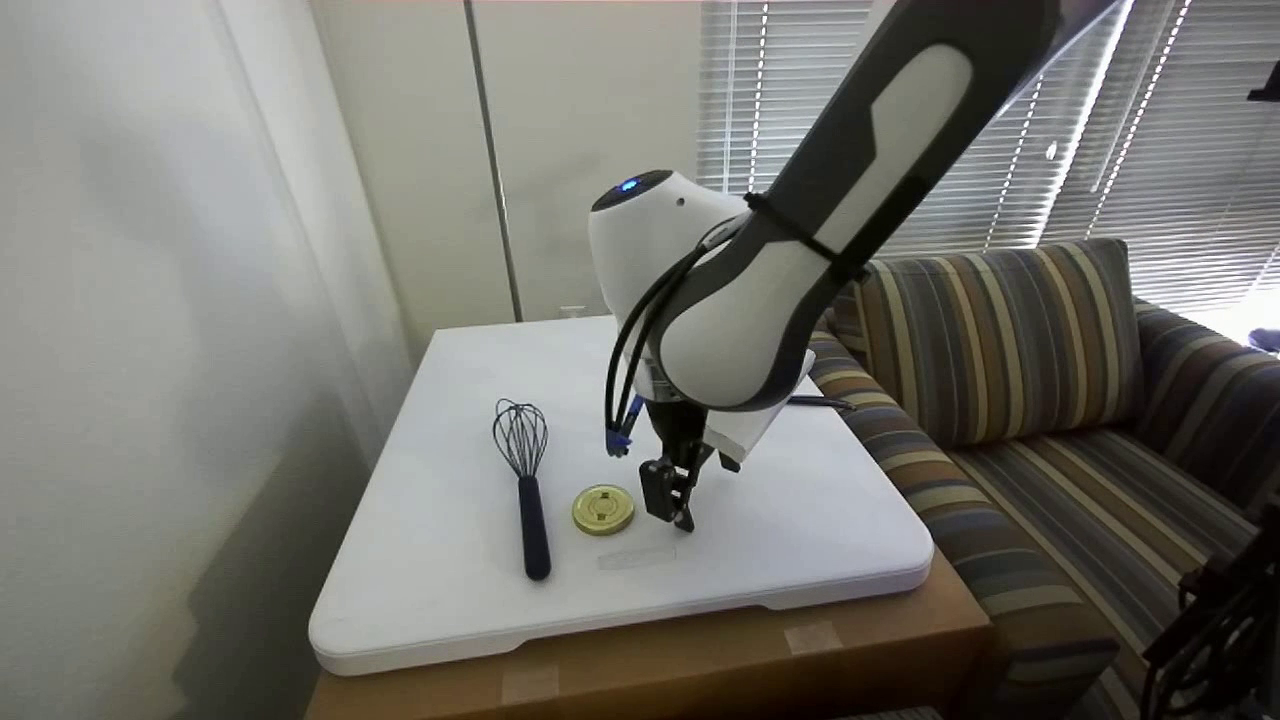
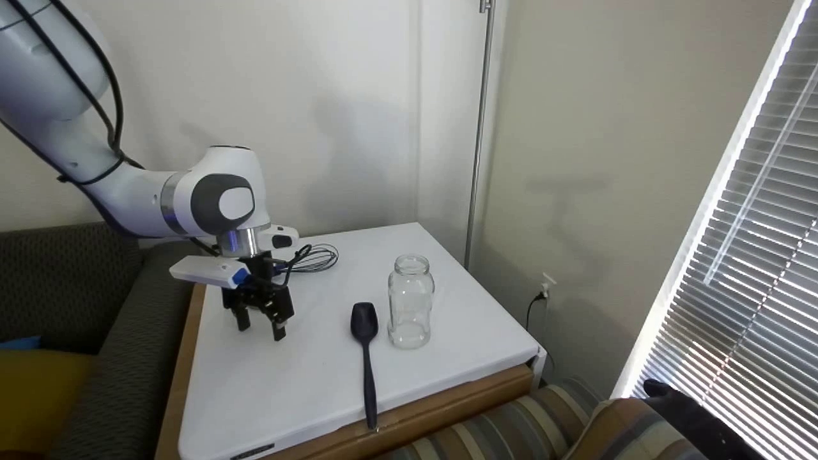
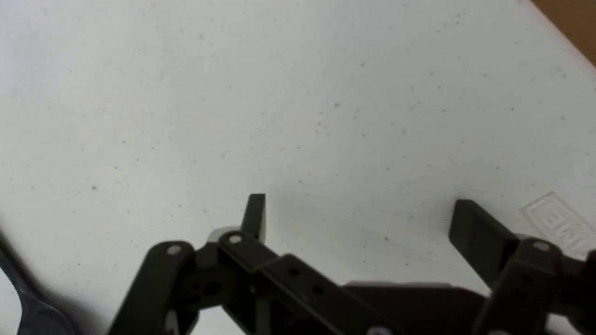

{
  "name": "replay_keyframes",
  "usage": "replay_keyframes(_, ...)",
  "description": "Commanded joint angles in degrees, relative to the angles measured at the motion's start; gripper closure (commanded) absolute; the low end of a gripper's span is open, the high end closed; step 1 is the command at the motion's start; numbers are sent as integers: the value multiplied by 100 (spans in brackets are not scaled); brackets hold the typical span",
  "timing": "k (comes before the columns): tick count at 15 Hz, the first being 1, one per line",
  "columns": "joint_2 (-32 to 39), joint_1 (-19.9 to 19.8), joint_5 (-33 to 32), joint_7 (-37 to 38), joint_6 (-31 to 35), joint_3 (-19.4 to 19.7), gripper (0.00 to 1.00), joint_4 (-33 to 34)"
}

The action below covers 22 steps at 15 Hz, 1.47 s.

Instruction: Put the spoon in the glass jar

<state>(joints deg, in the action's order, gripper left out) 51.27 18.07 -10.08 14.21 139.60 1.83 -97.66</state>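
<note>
"Black spoon [image 2: 366, 350]?"
"Lying on the desk [image 2: 307, 380] beside the glass jar [image 2: 411, 303]; probably for a short transfer."
"Your pincer [image 2: 261, 330]?"
"Mine's wide, holding nothing; meant to straddle the spoon, I'd say."

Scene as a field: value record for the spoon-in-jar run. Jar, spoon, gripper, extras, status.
glass jar: upright on the white table, uncapped
spoon: lying on the table beside the jar, outside it
gripper: jaws open, nothing held
whisk: lying on the table
gold disc: flat, beside the whisk's handle
status: spoon not yet in jar
</note>
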Motion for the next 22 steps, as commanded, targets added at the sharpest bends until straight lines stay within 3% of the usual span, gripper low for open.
replay_keyframes(1, 14, -7, -8, 6, -15, -11, 0, 25)
replay_keyframes(12, 13, -7, -9, 5, -14, -12, 0, 22)
replay_keyframes(22, 364, 13, -95, 510, -546, 518, 0, 1398)
